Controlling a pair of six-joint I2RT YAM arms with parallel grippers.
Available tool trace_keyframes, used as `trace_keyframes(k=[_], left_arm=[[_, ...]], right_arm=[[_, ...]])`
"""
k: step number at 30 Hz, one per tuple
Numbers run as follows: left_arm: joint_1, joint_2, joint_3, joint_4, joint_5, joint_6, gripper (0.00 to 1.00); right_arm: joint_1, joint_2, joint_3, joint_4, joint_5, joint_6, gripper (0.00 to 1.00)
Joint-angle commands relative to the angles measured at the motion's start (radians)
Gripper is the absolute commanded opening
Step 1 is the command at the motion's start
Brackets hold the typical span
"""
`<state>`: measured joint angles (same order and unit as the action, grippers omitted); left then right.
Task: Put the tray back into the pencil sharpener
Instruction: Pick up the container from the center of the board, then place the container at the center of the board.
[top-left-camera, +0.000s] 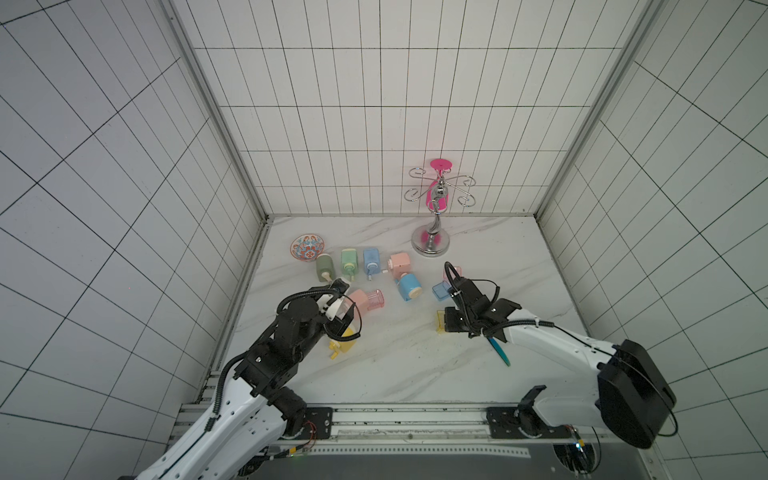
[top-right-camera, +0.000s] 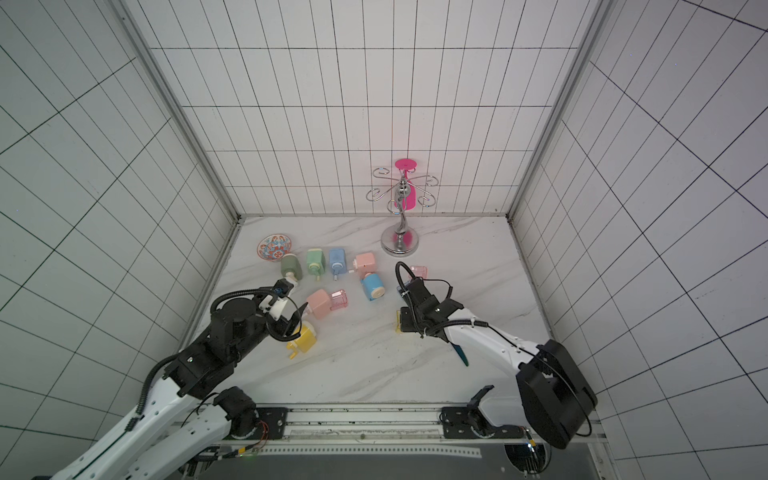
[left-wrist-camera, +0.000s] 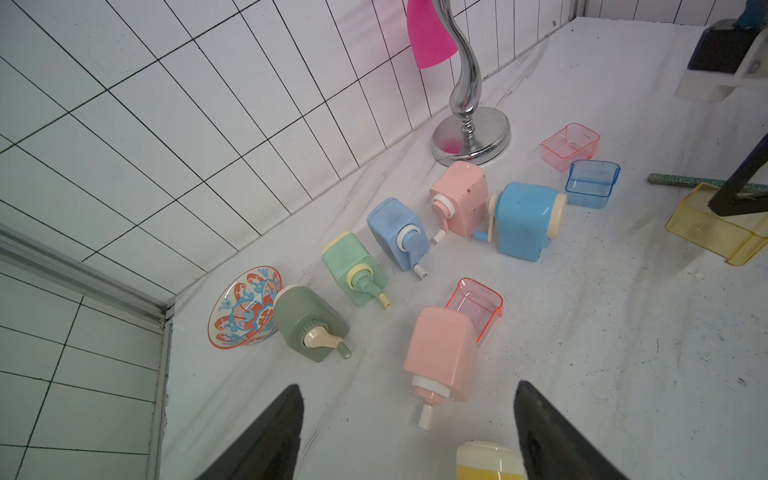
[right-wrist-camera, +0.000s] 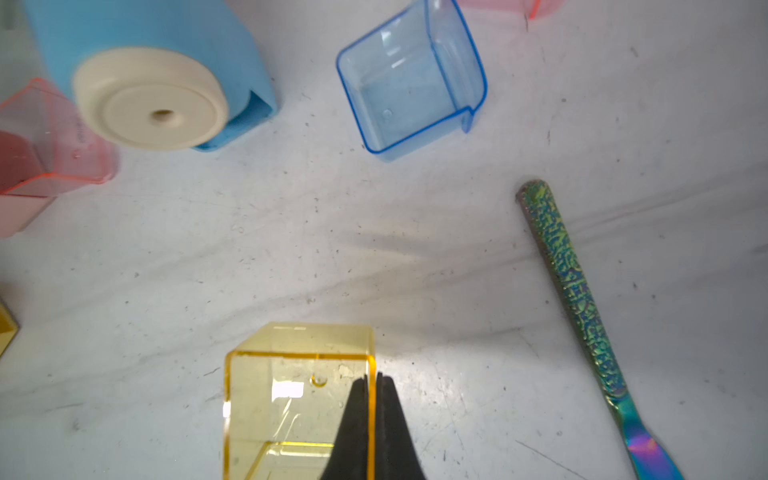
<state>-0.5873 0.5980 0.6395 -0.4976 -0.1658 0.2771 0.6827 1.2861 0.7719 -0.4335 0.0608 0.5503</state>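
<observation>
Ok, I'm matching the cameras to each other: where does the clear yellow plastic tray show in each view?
In a top view: clear yellow plastic tray, just right of centre.
In a top view: same place, only an edge showing.
Left wrist: beside the clear blue tray.
Right wrist: nearest the camera, one wall pinched by the right gripper.
Shared landmark: the iridescent metal utensil lying close by.
</observation>
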Motion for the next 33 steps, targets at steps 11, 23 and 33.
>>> trace_keyframes(k=[11, 23, 33], left_arm=[[-0.002, -0.126, -0.030, -0.036, 0.044, 0.004, 0.81], [-0.002, -0.121, -0.017, -0.047, 0.053, 0.013, 0.81], [-0.003, -0.118, -0.006, -0.063, 0.034, 0.038, 0.81]], right_arm=[[0.021, -0.024, 0.193, -0.015, -0.157, -0.478, 0.00], [0.088, 0.173, 0.311, -0.205, -0.361, -1.153, 0.00], [0.112, 0.304, 0.312, -0.183, -0.384, -1.379, 0.00]])
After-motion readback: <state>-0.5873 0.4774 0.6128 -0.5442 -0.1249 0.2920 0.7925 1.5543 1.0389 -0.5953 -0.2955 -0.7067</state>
